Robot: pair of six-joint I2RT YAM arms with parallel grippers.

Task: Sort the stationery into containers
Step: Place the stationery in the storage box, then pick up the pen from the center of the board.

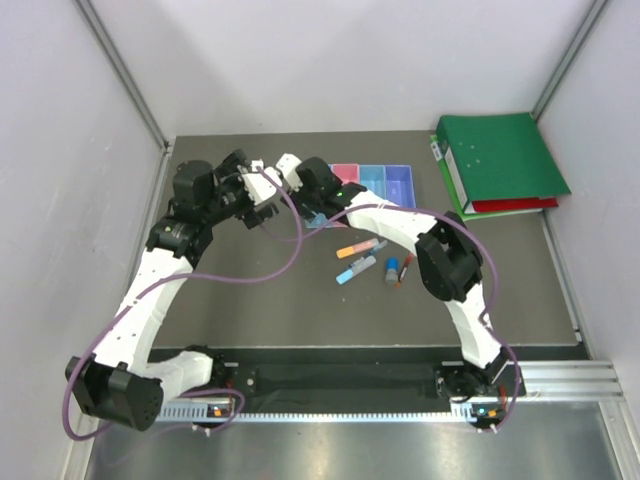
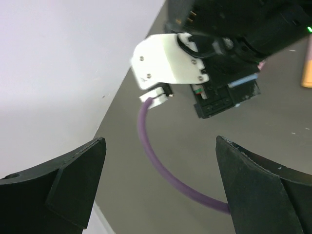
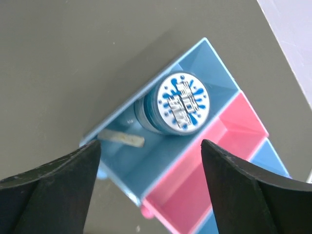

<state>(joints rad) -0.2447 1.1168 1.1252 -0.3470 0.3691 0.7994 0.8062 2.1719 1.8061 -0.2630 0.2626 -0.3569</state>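
My right gripper point(image 3: 151, 146) is open and empty, hovering over the blue bin point(image 3: 146, 161), which holds the round blue disc point(image 3: 181, 103) and the tan eraser point(image 3: 122, 139). The pink bin point(image 3: 214, 170) beside it is empty. In the top view the right gripper point(image 1: 312, 190) covers the blue bin; the pink point(image 1: 345, 171), light-blue point(image 1: 372, 176) and purple point(image 1: 400, 185) bins show. An orange highlighter point(image 1: 358, 247), a light-blue marker point(image 1: 357, 268), a small blue cylinder point(image 1: 392, 270) and a red pen point(image 1: 405, 268) lie on the mat. My left gripper point(image 2: 160, 141) is open and empty, just left of the right wrist point(image 2: 195, 73).
Green binders point(image 1: 500, 160) lie at the back right, next to the bins. A purple cable point(image 2: 161, 165) hangs in front of the left gripper. White walls close in on the left and at the back. Both arms crowd the back left of the mat.
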